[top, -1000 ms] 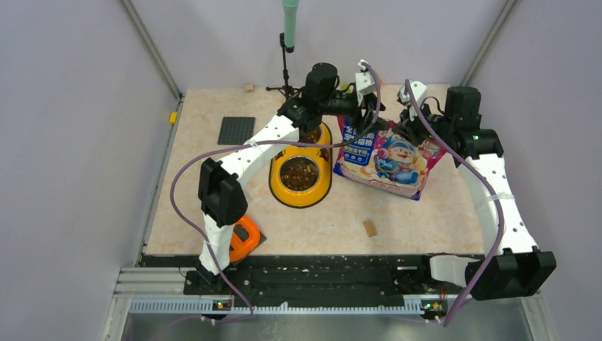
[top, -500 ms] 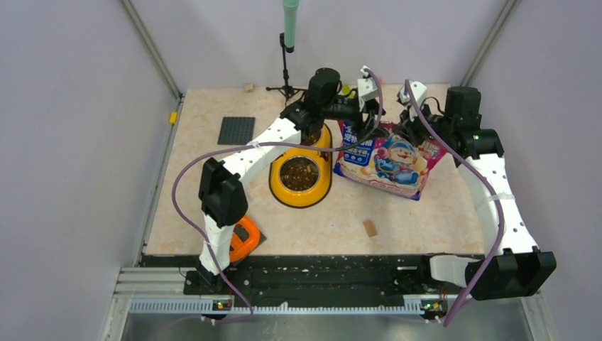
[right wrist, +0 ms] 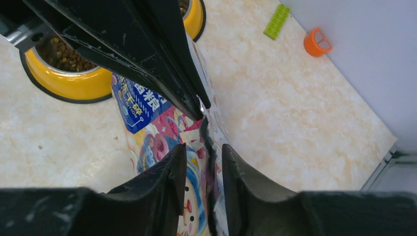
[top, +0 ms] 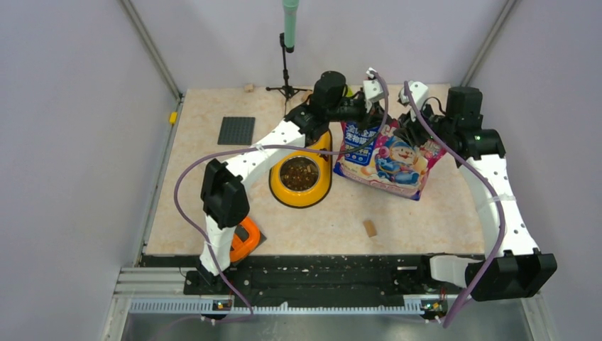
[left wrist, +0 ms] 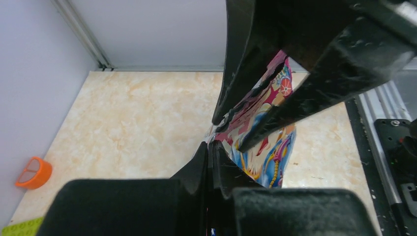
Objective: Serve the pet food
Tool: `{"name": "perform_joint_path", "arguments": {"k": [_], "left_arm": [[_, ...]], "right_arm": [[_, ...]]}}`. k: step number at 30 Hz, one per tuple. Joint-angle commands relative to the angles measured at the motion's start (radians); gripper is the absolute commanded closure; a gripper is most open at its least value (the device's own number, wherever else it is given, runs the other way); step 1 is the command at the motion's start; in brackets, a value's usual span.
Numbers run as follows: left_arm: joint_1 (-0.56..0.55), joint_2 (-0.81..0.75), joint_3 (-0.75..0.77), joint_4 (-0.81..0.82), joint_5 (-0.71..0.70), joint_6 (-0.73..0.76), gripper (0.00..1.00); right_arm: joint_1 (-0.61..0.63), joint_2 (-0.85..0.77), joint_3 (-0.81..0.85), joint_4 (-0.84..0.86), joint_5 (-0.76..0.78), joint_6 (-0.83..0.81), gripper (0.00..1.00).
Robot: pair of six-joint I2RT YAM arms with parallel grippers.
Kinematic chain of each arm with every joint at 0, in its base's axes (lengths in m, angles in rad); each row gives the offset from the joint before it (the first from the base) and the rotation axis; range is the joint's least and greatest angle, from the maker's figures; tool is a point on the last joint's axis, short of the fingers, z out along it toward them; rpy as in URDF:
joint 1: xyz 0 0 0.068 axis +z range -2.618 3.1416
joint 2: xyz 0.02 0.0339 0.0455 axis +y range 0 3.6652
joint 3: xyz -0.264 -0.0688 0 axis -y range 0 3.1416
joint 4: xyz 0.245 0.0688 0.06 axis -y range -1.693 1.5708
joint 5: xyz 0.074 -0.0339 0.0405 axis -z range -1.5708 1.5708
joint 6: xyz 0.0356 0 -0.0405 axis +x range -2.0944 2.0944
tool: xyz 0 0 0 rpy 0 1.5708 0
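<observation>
Kibble, dark and pebbly, fills round yellow bowl; beside it left gripper clamps glossy pink bag, right gripper open around its edge

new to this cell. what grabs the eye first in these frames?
The magenta pet food bag, right of centre toward the back in the top view, with the left gripper pinching its top edge and the right gripper open around it. Just left of it sits a yellow double bowl, its near well holding brown kibble.
</observation>
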Motion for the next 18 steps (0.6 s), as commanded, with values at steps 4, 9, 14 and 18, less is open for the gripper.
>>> {"name": "perform_joint_path", "arguments": {"k": [4, 9, 14, 18], "left_arm": [[-0.009, -0.016, -0.013, -0.063, -0.105, 0.066, 1.00], [-0.007, -0.022, -0.009, -0.078, -0.111, 0.079, 1.00], [0.001, -0.035, -0.009, -0.094, -0.114, 0.092, 1.00], [0.001, -0.040, -0.011, -0.102, -0.108, 0.096, 1.00]], "right_arm": [[-0.002, -0.063, 0.010, 0.024, 0.154, -0.032, 0.65], [-0.004, -0.110, -0.047, 0.120, 0.196, -0.004, 1.00], [-0.004, -0.083, -0.019, 0.081, 0.214, -0.008, 0.87], [-0.005, -0.078, -0.042, 0.102, 0.265, -0.004, 0.68]]}}
